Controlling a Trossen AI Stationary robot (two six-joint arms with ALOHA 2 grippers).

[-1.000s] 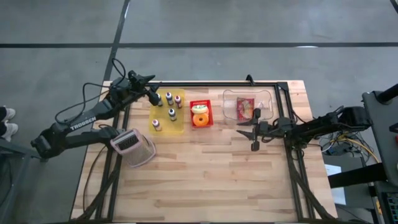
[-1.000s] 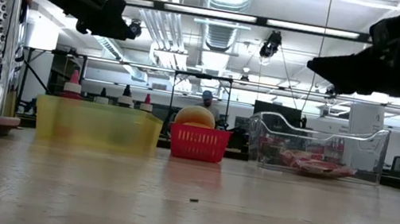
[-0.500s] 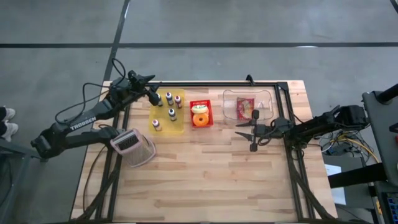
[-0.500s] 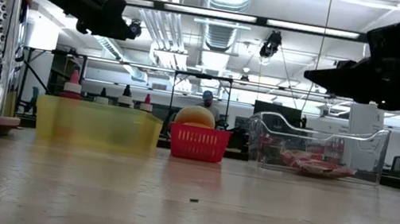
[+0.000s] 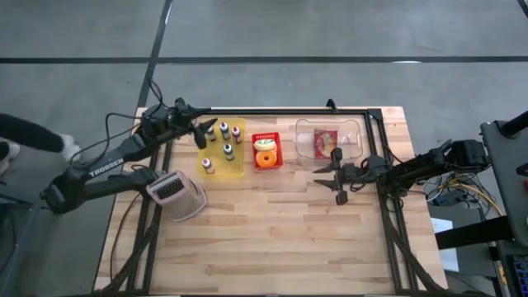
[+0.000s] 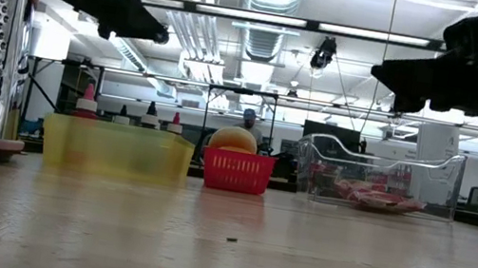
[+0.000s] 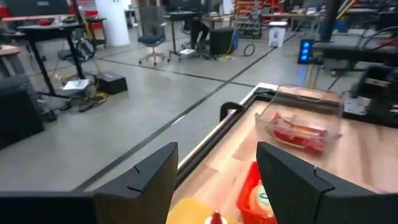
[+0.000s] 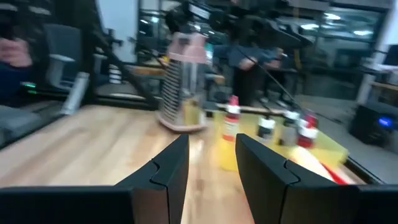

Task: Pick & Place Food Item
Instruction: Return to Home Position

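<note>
The metal box grater with a pink top (image 5: 176, 196) stands on the light wooden table (image 5: 272, 239) toward its left side, apart from the work and seemingly not needed for it. Just beyond it, the left gripper (image 5: 204, 133) hovers over the left edge of the yellow plastic tray (image 5: 236, 167) that holds several small sauce bottles (image 5: 228, 150). Its fingers are spread wide with nothing between them, which suits an arm waiting rather than working.

Next comes the small red mesh basket (image 5: 255, 151), with the orange ring-shaped donut (image 5: 266, 158) lying inside it beside a paler item. The food appears already delivered, so the placing looks finished.

To the right sits the clear plastic container (image 5: 305, 132), holding a red packaged food (image 5: 326, 142). The right gripper (image 5: 328, 184) hangs above the table just in front of this container. Its fingers are parted and empty, touching nothing, consistent with an arm clear of the bins and free to draw back to rest.
</note>
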